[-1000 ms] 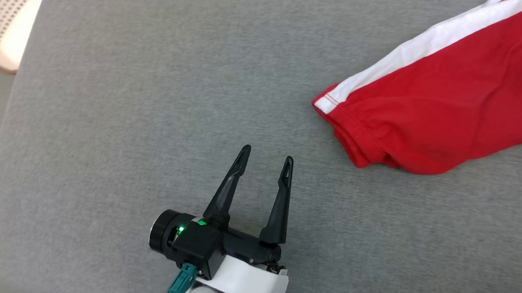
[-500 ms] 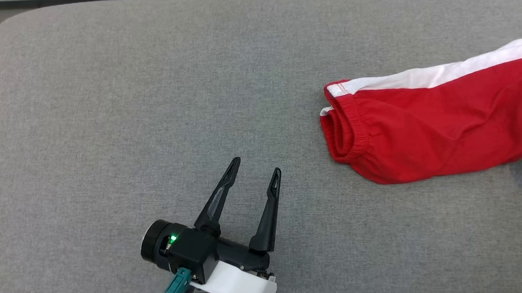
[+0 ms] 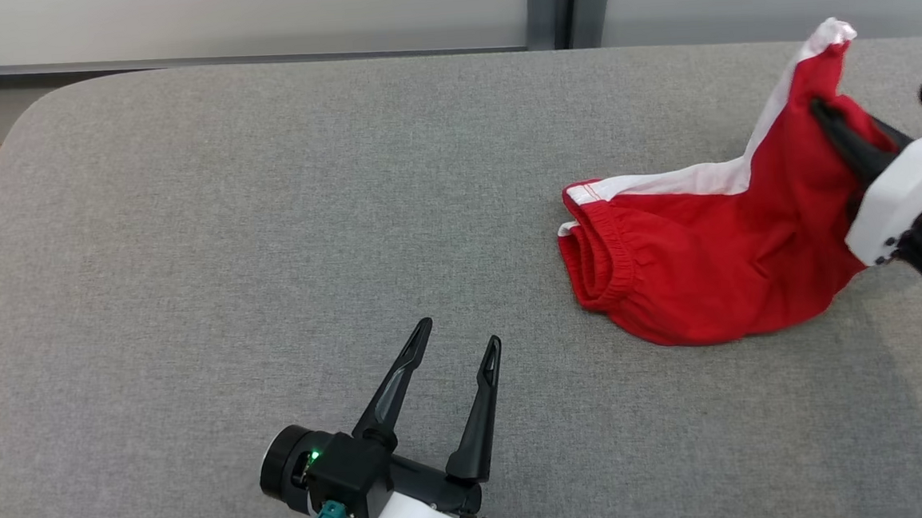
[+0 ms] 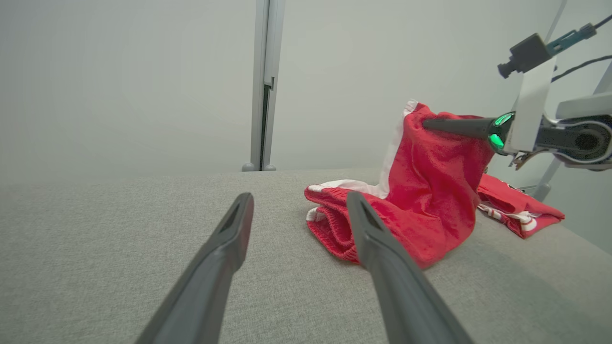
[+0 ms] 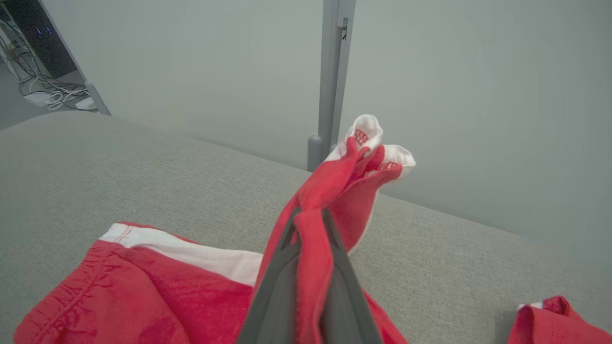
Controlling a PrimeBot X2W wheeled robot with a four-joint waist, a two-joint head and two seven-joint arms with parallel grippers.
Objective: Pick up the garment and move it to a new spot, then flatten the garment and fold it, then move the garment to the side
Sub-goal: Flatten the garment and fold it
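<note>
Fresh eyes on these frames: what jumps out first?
The red garment with a white stripe, on the right of the grey table, one end held up by the right gripper, shut on the cloth. Next, the left gripper, open and empty, over bare table at lower middle.

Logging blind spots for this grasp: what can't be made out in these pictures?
Head view: the right end of the red shorts, behind the right gripper and its white wrist.
Right wrist view: that gripper's tips, buried in red fabric.
Right wrist view: a red piece at lower right, cut by the edge; its link to the shorts is hidden.
</note>
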